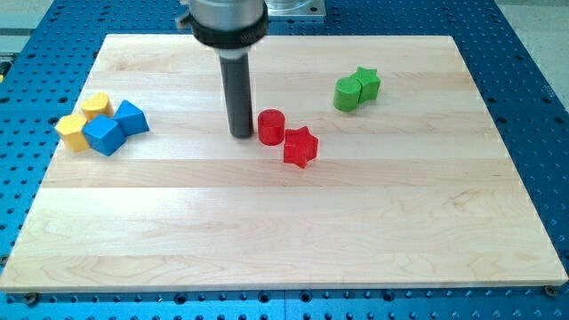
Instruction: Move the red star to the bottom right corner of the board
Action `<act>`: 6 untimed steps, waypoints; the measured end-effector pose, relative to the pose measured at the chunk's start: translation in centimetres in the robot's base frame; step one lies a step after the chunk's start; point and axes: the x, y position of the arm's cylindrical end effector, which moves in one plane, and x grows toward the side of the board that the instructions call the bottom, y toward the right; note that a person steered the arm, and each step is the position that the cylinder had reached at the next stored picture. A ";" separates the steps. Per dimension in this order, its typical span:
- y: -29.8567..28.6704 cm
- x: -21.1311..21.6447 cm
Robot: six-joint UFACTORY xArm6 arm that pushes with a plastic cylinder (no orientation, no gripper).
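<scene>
Our arm carries no gripper, only a rod; my tip (241, 134) rests just left of the red cylinder (271, 126), which touches the red star (300, 147) near the board's (267, 240) middle; we judge that line suits a push toward the view's bottom right, where bare wood runs unobstructed to the corner; other blocks sit well apart.
</scene>
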 end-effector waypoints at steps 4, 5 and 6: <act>19.2 5.1; 23.4 6.9; 23.3 9.9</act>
